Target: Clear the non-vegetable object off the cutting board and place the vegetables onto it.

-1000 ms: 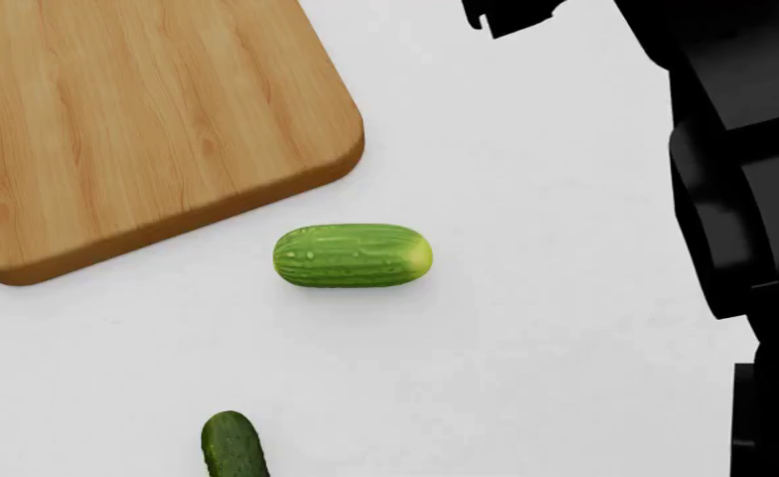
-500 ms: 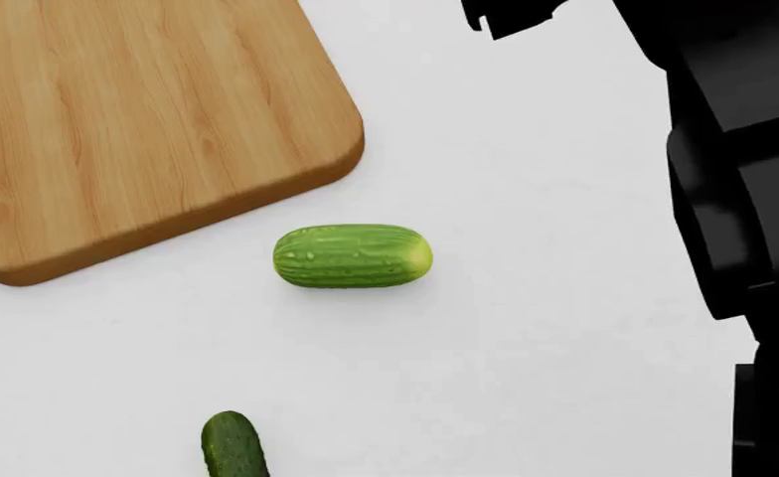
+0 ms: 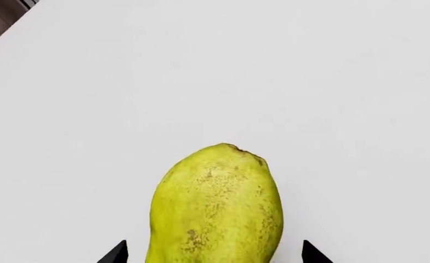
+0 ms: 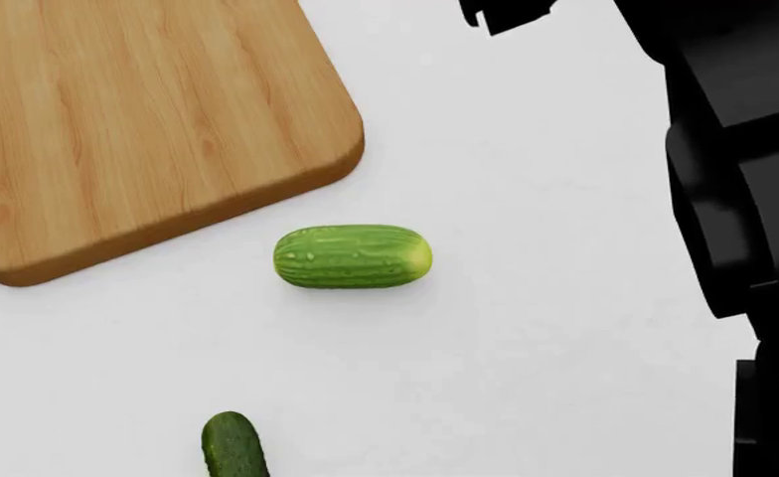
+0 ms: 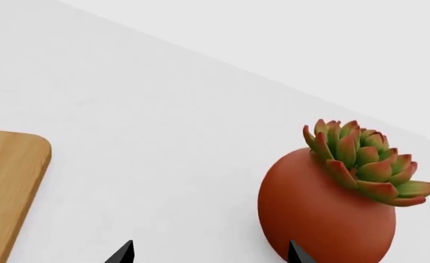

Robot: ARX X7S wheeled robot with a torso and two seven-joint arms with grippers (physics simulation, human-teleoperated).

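A: Start at the left gripper (image 3: 213, 257). What is it doing?

B: Only its two dark fingertips (image 3: 116, 253) show in the left wrist view, spread apart with the pear (image 3: 216, 207) between them. The pear is yellow-green with brown speckles and lies on the white table (image 3: 288, 82). Neither tip visibly touches its skin, so the jaws stand released around it, not clamped.

A: And the right gripper (image 5: 209, 253)?

B: Same picture there: two dark tips spread wide with bare table between them. It grasps nothing. Just beside it stands a round terracotta pot (image 5: 324, 219) holding a red-tipped green succulent (image 5: 363, 161), and a rounded corner of the cutting board lies on the other side.

A: Where is the board in the head view?

B: The cutting board (image 4: 124, 119) fills the far left, light-brown wood with visible grain; the part in view is bare. The pear does not appear in that view.

A: The cucumbers?

B: Both on the table, off the board. The plump cucumber (image 4: 353, 256) lies near the board's near right corner but apart from it, lengthwise left to right, yellowish end to the right. The dark green cucumber (image 4: 234, 445) is nearer the robot and a little left, cut off by the picture's edge.

A: The black shapes on the right?

B: Part of the robot's right arm (image 4: 734, 179), above the table.
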